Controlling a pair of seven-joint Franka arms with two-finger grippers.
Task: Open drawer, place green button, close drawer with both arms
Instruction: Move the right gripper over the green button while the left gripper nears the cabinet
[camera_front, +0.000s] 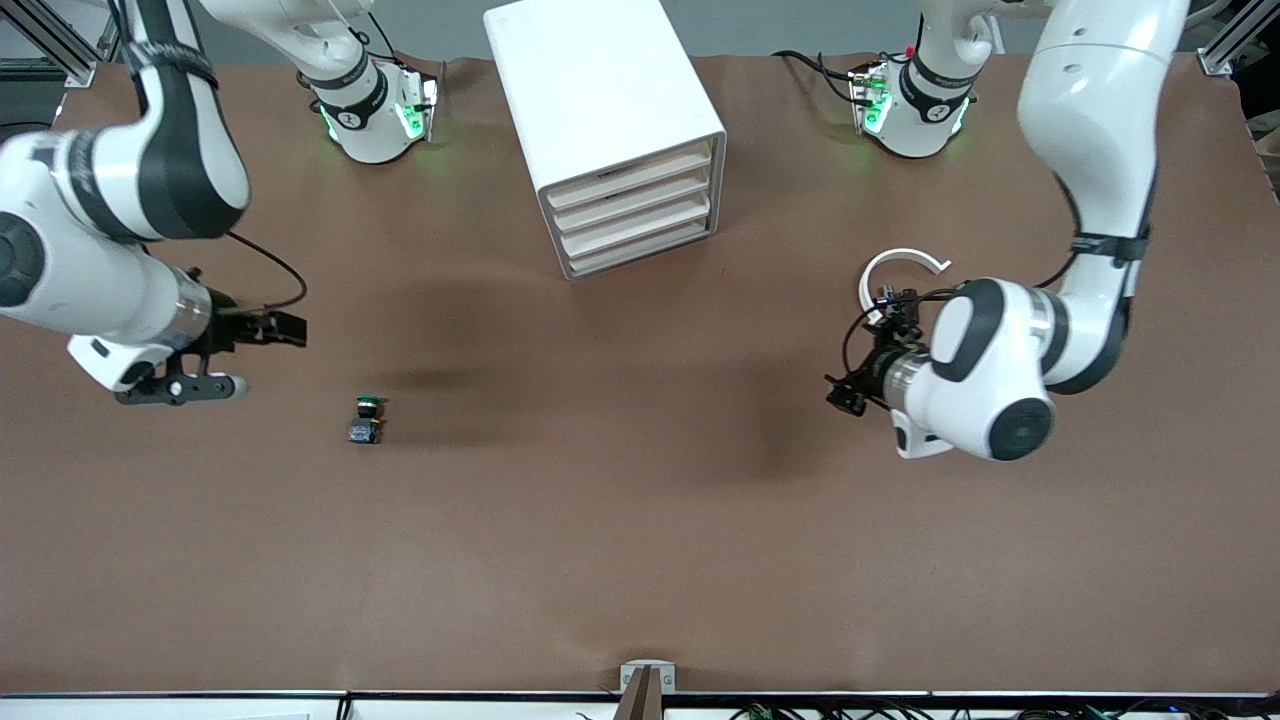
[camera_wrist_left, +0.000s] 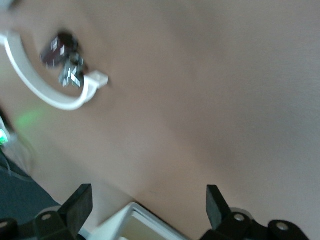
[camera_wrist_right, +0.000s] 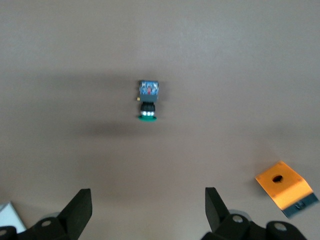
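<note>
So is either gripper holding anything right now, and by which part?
Nothing is held: the left gripper and the right gripper are both open and empty.

Both tools (camera_front: 268, 355) (camera_front: 855, 372) (fingers apart) aloft

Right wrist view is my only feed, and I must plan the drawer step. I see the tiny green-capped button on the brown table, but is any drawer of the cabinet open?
Observer: No. All the pale beige drawers of the white rounded box cabinet are shut.
Operator: Where is that cabinet from the button?
Observer: Farther from the front camera than the green-capped button, and more toward the left arm's end of the table.
Operator: My right gripper is open over the table near the button. What about the left?
Observer: The left gripper is open too, over the table beside a white curved band.
</note>
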